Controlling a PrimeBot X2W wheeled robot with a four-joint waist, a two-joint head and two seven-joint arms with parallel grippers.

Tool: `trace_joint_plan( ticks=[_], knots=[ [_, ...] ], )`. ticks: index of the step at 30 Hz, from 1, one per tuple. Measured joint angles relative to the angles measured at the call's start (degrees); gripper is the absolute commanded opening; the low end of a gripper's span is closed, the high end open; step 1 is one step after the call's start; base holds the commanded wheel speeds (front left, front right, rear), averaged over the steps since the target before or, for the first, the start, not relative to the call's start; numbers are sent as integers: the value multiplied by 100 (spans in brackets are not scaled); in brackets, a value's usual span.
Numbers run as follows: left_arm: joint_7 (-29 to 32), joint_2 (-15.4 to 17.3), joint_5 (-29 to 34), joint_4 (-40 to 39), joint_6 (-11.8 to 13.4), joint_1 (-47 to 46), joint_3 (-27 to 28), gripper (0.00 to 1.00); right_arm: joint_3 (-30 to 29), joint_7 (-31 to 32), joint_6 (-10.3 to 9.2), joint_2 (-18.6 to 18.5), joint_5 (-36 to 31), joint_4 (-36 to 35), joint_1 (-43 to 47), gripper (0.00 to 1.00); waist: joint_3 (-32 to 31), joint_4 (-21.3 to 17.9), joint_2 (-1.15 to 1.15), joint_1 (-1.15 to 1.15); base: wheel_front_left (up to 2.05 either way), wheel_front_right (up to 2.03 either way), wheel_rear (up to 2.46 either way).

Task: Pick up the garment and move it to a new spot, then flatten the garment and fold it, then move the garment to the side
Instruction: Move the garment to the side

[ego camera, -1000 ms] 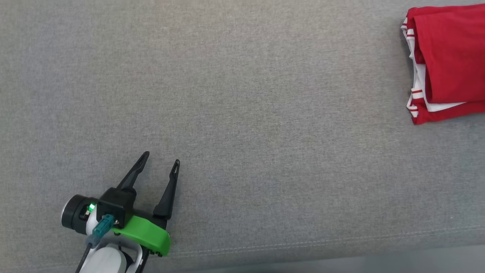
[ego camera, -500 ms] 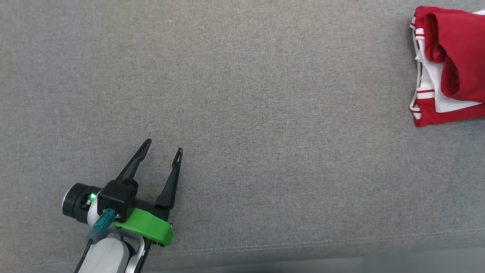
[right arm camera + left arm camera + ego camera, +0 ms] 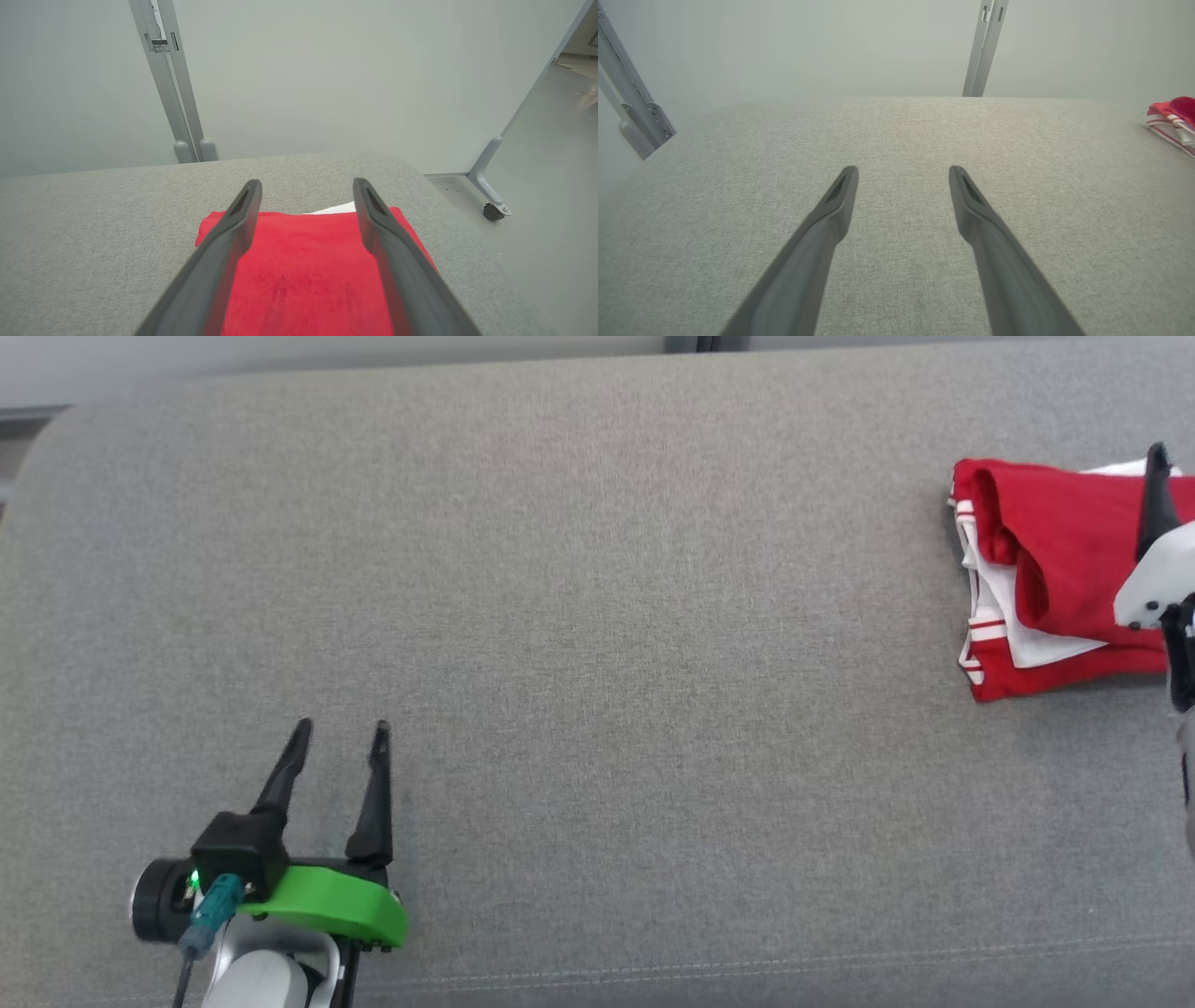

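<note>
The garment (image 3: 1055,560) is a folded red and white bundle lying at the right end of the grey cushion (image 3: 597,616). It also appears as a red pad (image 3: 303,270) under my right fingers and as a small bundle (image 3: 1174,119) at the right edge of the left wrist view. My right gripper (image 3: 306,186) hovers open over the garment, its fingers spread with nothing between them; one dark finger (image 3: 1158,485) pokes in at the head view's right edge. My left gripper (image 3: 342,733) rests open at the lower left, far from the garment.
The cushion's far edge (image 3: 373,364) runs along the top of the head view, its front seam (image 3: 747,961) along the bottom. Pale wall panels with grey posts (image 3: 177,93) stand behind. Right of the cushion the floor drops away, with a caster foot (image 3: 490,212).
The head camera has shifted, bringing the cushion's far edge into view. My right gripper has come in over the garment, whose top red layer has bunched. My left gripper now points straighter.
</note>
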Motion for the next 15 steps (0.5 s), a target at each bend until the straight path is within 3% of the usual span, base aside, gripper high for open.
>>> trace_joint_plan(
  ticks=[4, 12, 15],
  knots=[
    [-1, -215, -450, 57, 289, 239, 449, 100, -115, -65, -1, 350, 613, -225, 487, 100, -409, 58, 0, 0, 0, 0, 0],
    [180, -168, -811, -44, 487, 647, 776, 100, 257, 114, -1, 814, 1326, -1104, 1608, 100, -1169, 195, 0, 0, 0, 0, 0],
    [223, -177, -969, -152, 397, 747, 775, 100, 371, 235, -2, 1004, 1550, -1510, 2053, 100, -1375, 267, 0, 0, 0, 0, 0]
  ],
)
